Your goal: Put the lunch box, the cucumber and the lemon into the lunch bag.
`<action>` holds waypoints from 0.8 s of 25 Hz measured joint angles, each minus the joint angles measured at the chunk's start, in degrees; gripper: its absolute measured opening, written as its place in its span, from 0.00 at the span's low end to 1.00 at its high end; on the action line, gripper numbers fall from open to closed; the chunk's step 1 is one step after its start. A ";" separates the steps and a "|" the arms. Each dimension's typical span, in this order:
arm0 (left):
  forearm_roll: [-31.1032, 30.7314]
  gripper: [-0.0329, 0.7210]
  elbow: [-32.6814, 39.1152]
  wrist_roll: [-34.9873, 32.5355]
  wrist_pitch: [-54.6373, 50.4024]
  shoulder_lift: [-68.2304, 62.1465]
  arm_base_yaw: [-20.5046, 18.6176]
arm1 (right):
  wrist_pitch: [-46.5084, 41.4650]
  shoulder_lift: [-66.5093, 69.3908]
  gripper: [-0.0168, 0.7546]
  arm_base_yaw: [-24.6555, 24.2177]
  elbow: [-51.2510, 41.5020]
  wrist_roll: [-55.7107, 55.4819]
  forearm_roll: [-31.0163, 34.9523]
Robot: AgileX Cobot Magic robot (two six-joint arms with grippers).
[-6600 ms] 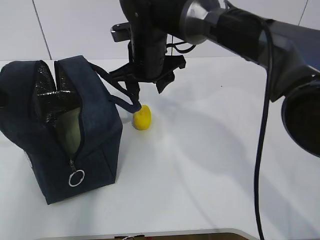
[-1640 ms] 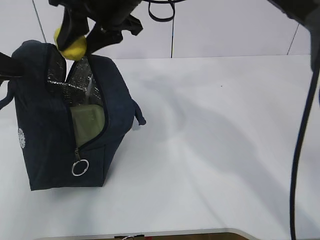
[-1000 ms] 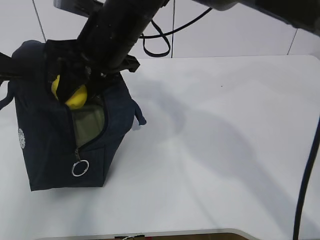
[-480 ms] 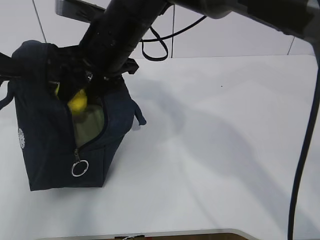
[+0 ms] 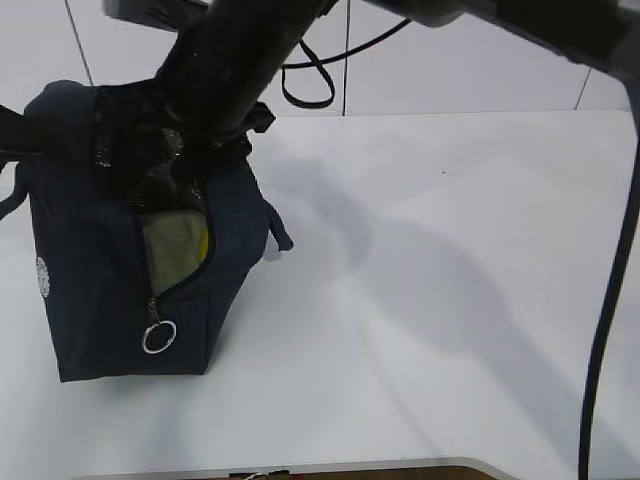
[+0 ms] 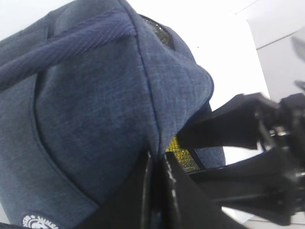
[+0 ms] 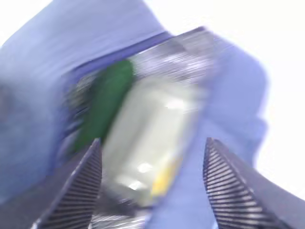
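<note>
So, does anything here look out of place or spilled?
Nothing stands out. The lunch bag stands upright on the table, with the lunch box, cucumber and lemon inside it.

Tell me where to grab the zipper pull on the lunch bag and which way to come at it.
Take the metal ring pull, which hangs free low on the lunch bag front, at the bottom of the open zipper. Come from the camera-facing side, hand level, one finger on each face of the ring. The right hand is open above the bag's mouth, so it seems available.

Navy lunch bag [image 5: 95, 270]; green cucumber [image 7: 104, 102]; yellow, likely lemon [image 7: 163, 179].
</note>
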State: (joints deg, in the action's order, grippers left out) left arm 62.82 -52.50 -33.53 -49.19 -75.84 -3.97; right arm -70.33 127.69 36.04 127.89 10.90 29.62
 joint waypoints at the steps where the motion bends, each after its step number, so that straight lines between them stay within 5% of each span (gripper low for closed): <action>1: 0.00 0.03 0.00 -0.02 0.00 0.00 0.00 | -0.33 0.07 0.70 0.00 1.31 0.02 -0.99; 10: 0.00 0.03 0.00 -0.58 0.00 0.00 0.00 | -1.32 0.07 0.70 -1.20 10.58 -4.85 -15.12; 16: 0.00 0.03 0.00 -0.72 -0.10 0.00 0.00 | -1.41 0.07 0.68 -6.07 10.58 -5.64 -14.40; 20: 0.00 0.03 0.00 -0.72 -0.10 0.00 0.00 | -1.41 0.37 0.67 -10.26 10.17 -3.78 -6.91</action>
State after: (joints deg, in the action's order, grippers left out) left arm 62.82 -52.50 -34.25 -49.29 -75.84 -3.97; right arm -71.74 128.06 25.78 138.06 7.12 22.71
